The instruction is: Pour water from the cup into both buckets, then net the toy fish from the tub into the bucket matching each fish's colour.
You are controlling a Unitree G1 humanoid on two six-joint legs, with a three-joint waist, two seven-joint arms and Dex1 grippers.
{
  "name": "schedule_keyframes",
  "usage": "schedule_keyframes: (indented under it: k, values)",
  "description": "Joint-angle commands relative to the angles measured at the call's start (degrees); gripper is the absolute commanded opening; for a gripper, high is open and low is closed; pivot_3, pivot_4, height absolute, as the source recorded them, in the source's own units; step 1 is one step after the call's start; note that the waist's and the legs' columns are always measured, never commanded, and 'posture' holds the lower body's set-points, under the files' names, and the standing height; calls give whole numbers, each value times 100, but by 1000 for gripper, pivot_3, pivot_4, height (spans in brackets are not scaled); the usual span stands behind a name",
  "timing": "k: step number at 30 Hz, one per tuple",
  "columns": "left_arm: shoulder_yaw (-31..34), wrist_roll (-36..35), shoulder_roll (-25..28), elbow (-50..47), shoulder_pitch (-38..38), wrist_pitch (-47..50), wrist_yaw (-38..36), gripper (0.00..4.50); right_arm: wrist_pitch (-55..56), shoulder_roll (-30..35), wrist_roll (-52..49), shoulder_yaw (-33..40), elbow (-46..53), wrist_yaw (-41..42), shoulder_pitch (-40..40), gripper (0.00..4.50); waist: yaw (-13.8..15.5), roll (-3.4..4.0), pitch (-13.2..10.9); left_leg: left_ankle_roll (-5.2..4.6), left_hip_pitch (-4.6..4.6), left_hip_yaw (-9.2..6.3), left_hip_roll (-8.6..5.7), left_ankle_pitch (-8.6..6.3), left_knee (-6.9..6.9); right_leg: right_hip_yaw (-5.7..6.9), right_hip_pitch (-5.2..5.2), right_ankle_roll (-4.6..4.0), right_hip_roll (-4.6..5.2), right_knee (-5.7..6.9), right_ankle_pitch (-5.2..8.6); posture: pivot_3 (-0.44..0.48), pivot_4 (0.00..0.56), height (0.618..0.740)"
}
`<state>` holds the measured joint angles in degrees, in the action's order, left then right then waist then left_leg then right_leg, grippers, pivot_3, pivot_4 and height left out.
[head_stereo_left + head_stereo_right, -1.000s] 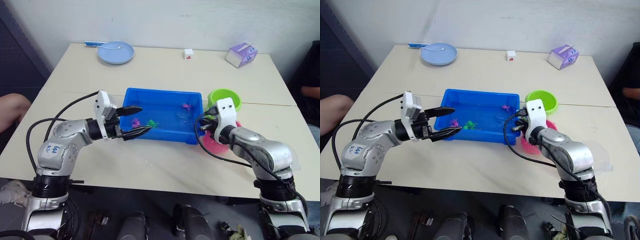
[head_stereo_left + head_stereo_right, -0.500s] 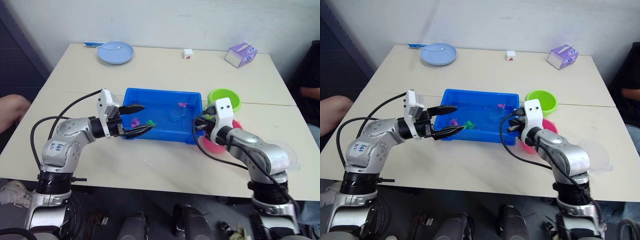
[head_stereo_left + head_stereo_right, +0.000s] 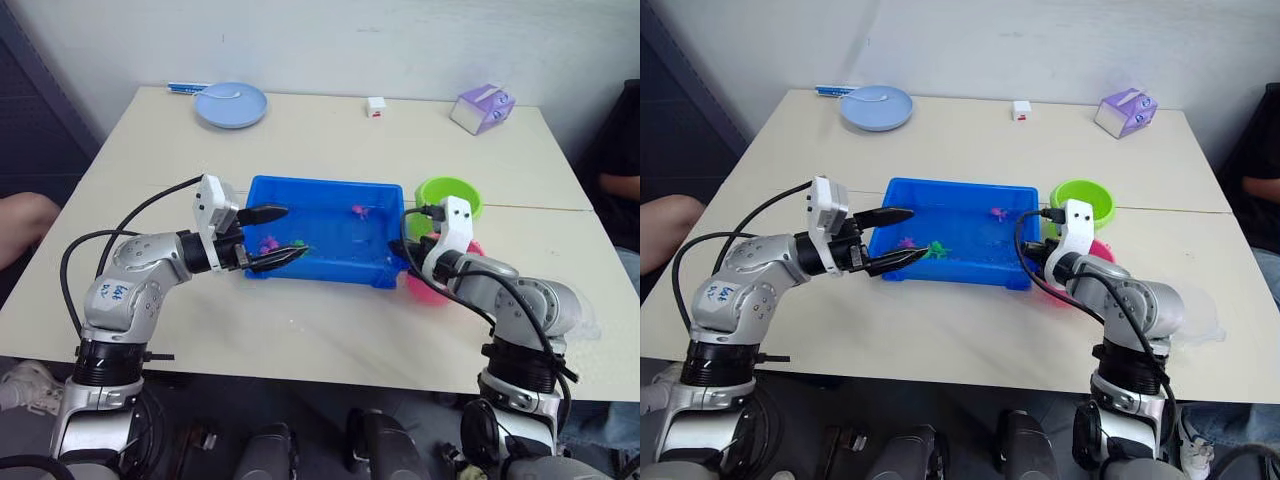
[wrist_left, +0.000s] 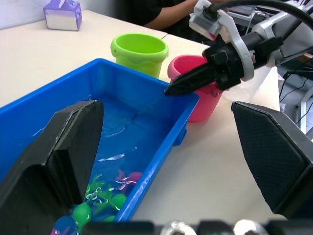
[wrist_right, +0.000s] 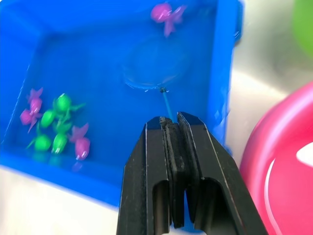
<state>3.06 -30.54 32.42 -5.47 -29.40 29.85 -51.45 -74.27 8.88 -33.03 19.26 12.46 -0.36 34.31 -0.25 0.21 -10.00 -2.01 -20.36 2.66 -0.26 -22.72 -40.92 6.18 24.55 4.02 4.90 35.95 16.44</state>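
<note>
Right claw, fingers pressed together on the thin handle of the net, hoop submerged in the tub toward 2 o'clock beside a pink fish. Left claw wide open, empty, over the tub's 9 o'clock end. Green bucket and pink bucket at 3 o'clock on the tabletop.

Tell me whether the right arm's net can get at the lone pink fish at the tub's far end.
Probably yes. The right gripper holds the net down in the tub, its hoop just beside that pink fish, with open water between them.
</note>
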Motion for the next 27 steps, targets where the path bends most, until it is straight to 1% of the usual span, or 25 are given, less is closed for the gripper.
schedule_keyframes:
  k: [1, 7, 10, 12, 17, 22, 25, 27]
  values:
    - [94, -8, 14, -209, -37, -71, 59, 4500, 465, 20, 240, -64, -183, -73, 229, 774, -4, 0, 0, 0, 0, 0, 0, 0, 0, 0, 0, 0, 0, 0, 0, 0, 150, 740]
    - [112, -27, 47, -221, -81, -44, 92, 4500, 879, 146, 432, -345, -421, 142, 310, 774, -22, 1, 0, 1, 1, 2, 0, 1, 0, -2, 0, 0, -1, 0, 0, 0, 150, 740]
    - [115, -29, 56, -216, -93, -39, 92, 4500, 1020, 379, 425, -705, -200, 556, 239, 774, -41, 2, -1, 2, 1, 3, 0, 1, 1, -3, 0, 0, -1, 1, 0, 0, 150, 740]
    - [105, -19, 54, -179, -112, -50, 80, 4500, 1029, 618, 404, -1015, 132, 859, 73, 774, -57, 2, -1, 3, 2, 2, 2, 1, 2, -3, 0, 0, -2, 0, 0, 0, 150, 740]
    - [102, 31, 47, 11, -191, -107, 57, 4500, 1148, 890, 456, -1360, 444, 1203, -170, 774, -52, 2, -2, 3, 1, 2, 2, 2, 3, -2, 1, 0, 0, -1, 0, 0, 150, 740]
    - [181, 114, 168, 346, -260, -229, -67, 4500, 1582, 1205, 663, -1641, 670, 1517, -422, 774, -27, 2, -2, 3, 1, 1, 2, 2, 4, -1, 1, 0, 0, -2, 0, 0, 150, 740]
    - [205, 94, 217, 432, -327, -225, -152, 4500, 1887, 1461, 692, -1686, 1124, 1770, -720, 774, 21, 2, -2, 3, 0, 1, 2, 2, 4, -1, 2, 0, 0, -5, 0, 0, 150, 740]
    - [160, 36, 235, 462, -400, -163, -281, 4500, 2058, 1693, 659, -1624, 1597, 1972, -1009, 774, 41, 2, -2, 3, -1, -1, 2, 1, 4, 1, 1, 0, 1, -8, 0, 0, 150, 740]
